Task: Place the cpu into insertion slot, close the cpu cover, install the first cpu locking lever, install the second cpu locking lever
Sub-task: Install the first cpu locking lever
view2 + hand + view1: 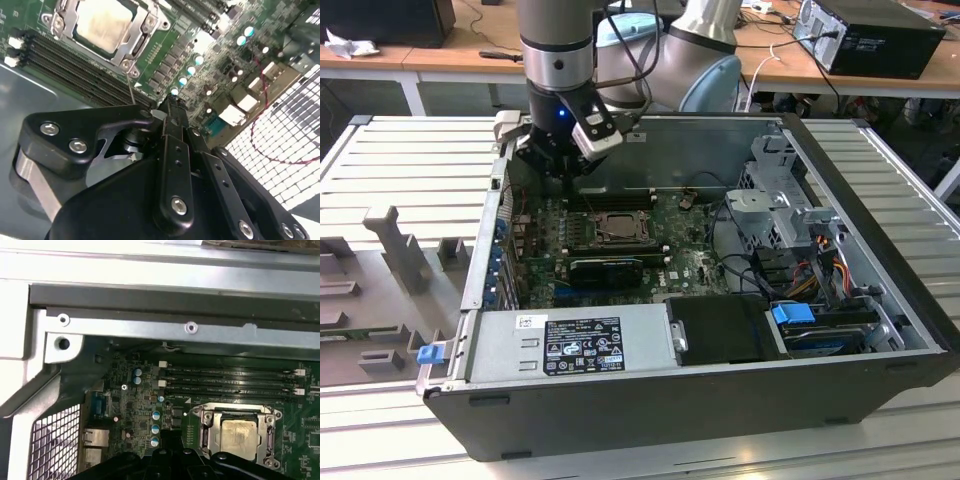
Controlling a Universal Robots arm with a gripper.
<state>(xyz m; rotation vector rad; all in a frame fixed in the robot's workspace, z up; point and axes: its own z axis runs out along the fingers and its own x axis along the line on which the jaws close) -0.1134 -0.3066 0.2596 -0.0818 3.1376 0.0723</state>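
Note:
The cpu (105,22) (240,432) lies flat in the insertion slot (618,228) on the green motherboard. Its pale metal top shows through the window of the cpu cover (136,40) (206,432), which lies down over it. A thin metal lever rod (131,87) rises from the socket's corner toward my fingertips. My gripper (563,172) (170,105) hangs shut and empty over the board's rear corner, beside the socket and a little above it, touching nothing that I can see.
The open case holds a power supply (575,345) at the front, a drive cage (780,215) on the exterior view's right and a black heatsink (605,270) just in front of the socket. Memory slots (230,382) and the case wall (175,330) lie behind it. A perforated rear panel (295,150) is close.

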